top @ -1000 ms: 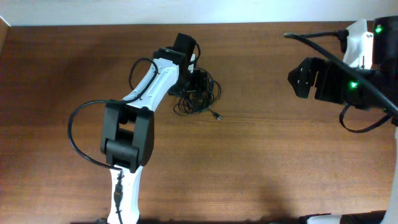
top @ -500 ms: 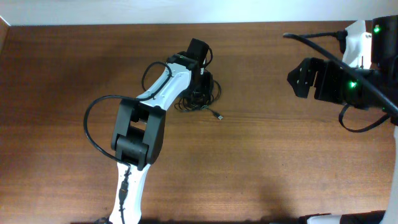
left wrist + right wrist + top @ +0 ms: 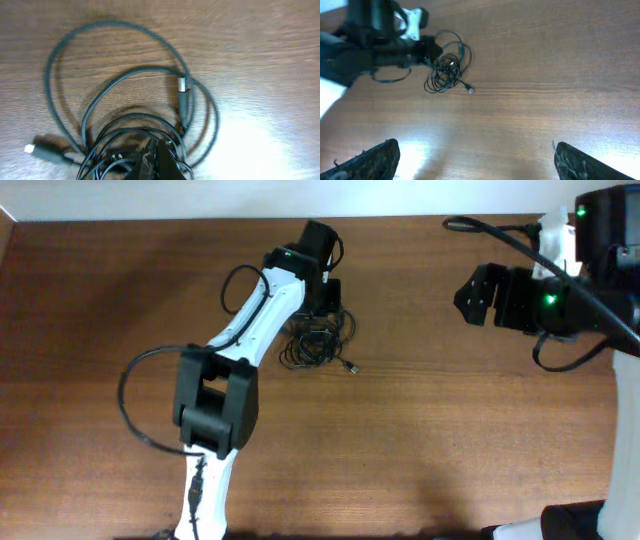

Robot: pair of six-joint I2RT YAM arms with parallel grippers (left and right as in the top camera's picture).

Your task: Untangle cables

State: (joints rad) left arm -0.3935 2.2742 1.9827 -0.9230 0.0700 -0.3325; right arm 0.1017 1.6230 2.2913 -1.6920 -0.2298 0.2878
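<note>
Tangled black cables [image 3: 320, 340] on wooden table [image 3: 450, 440], left gripper [image 3: 155, 161] pinched closed above cables, right gripper [image 3: 475, 152] spread wide, well apart from cables

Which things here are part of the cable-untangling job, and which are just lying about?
Job:
- cables, thin black cords in one tangled bundle
- loose plug end
- left pincer, shut, tips above the bundle; can't tell if a cord is pinched
- right pincer, open, off to the side

Not job:
- wooden table
- thick arm cable
</note>
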